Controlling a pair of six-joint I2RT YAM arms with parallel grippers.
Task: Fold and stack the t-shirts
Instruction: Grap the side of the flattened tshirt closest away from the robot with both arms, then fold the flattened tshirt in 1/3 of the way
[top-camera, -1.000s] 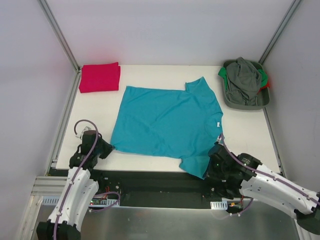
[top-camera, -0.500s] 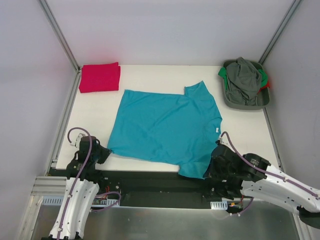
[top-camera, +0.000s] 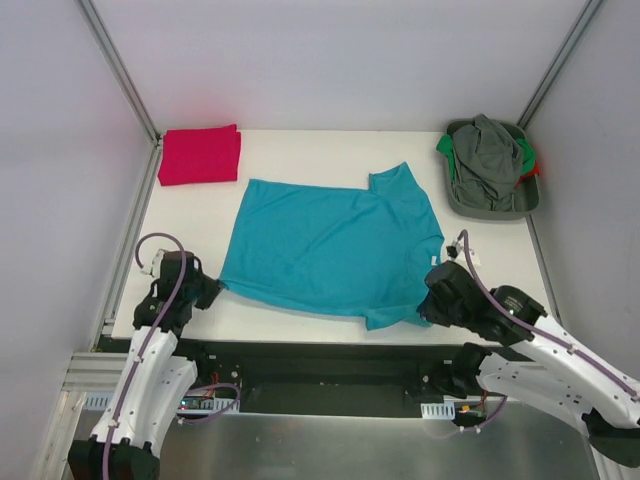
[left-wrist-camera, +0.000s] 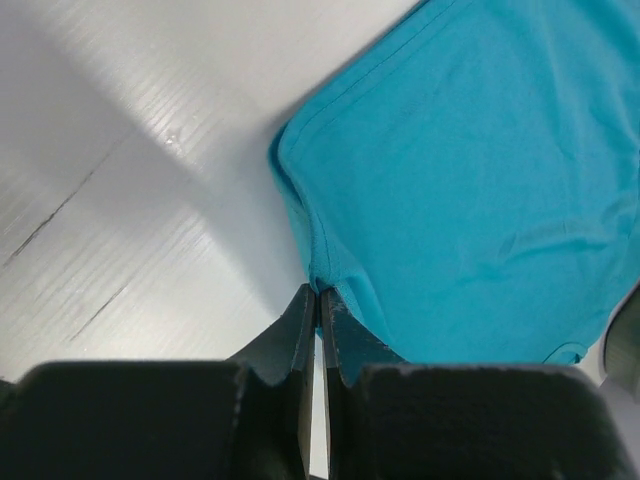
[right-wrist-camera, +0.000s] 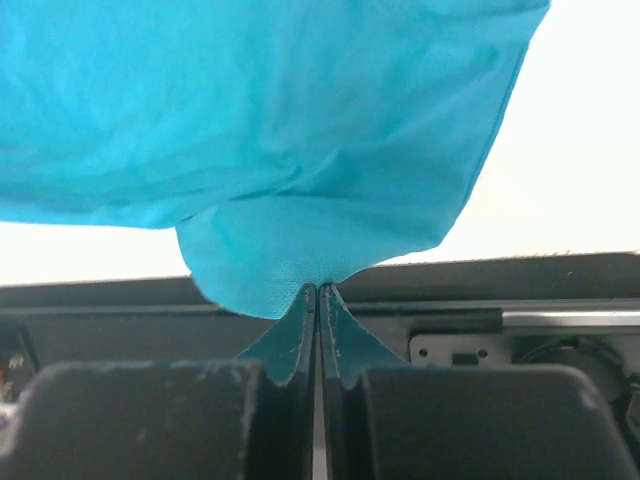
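Left gripper (left-wrist-camera: 318, 295) is pinched tight on a hem corner of the teal shirt (top-camera: 330, 250), and the right gripper (right-wrist-camera: 317, 290) is clamped on its near sleeve. The shirt's spread between and beyond them on the table (top-camera: 490, 262). The folded red shirt (top-camera: 200, 155) sits well beyond the left gripper, far corner

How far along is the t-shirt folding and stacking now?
Done: the red cloth t-shirt lies folded at the far left corner. In hand: the teal cloth t-shirt lies spread out, left gripper and right gripper each shut on its near edge. Left: folding it, stacking it, perhaps the garments in the grey tray.
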